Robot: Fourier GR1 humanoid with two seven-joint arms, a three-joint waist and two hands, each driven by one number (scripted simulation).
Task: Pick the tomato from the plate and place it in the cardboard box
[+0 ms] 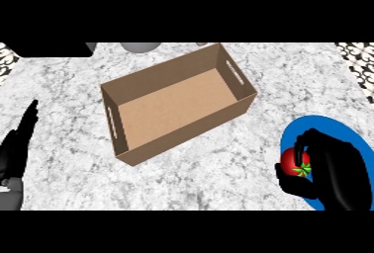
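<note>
A red tomato [294,160] with a green stem rests on a blue plate [321,124] at the lower right of the counter. My right hand [332,168] is curled round the tomato, fingers over its top and thumb below, hiding its right side. An open cardboard box [175,101] with handle slots stands in the middle of the counter, turned at an angle, nothing inside. My left hand [21,143] rests at the left edge, fingers straight and pointing up, holding nothing.
The counter top [66,89] is grey speckled stone. A grey round object [140,47] sits at the back edge behind the box. A dark block [51,48] lies at the back left.
</note>
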